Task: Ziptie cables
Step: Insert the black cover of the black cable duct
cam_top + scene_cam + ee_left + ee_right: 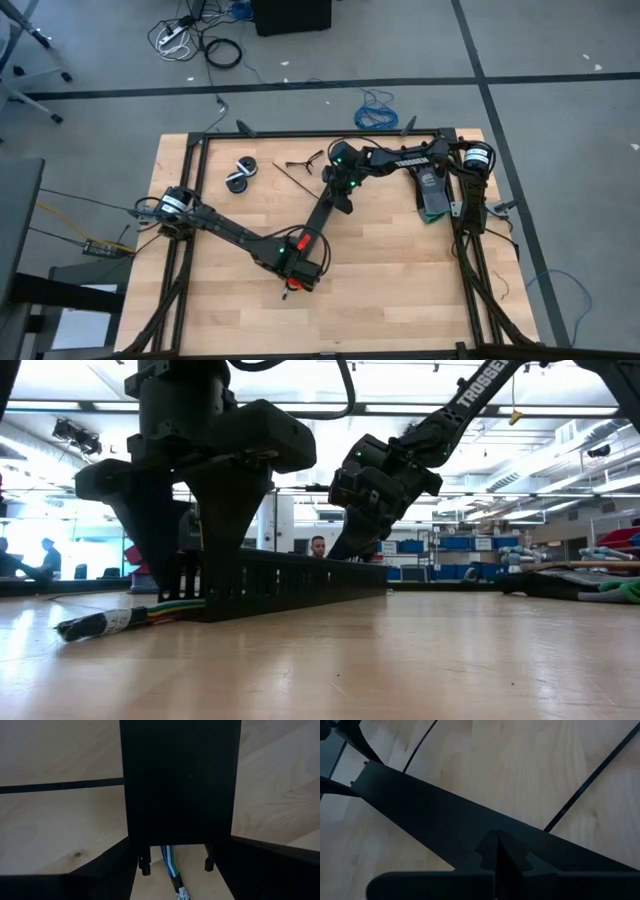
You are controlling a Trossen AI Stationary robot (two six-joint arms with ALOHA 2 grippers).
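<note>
A long black perforated plastic strip (320,218) is seen lying across the middle of the pale wooden bench (400,290), and both hands are set at its ends. The left hand (297,268) is closed around the strip's near end, its fingers (100,870) straddling the strip on either side. A loose bundle of thin blue, white, green and yellow cables (120,620) is seen emerging from beneath the left hand and lying flat on the bench, a white label wrapped near its dark tip; in the left wrist view the cables (170,865) are shown running under the strip between the fingers. The right hand (343,196) is shut, its fingertips pressed together directly over the strip's far end. Thin straight black plastic zipties (585,790) are laid on the bench just beyond the right hand. Two small black rolls (241,172) are found well apart from both hands.
</note>
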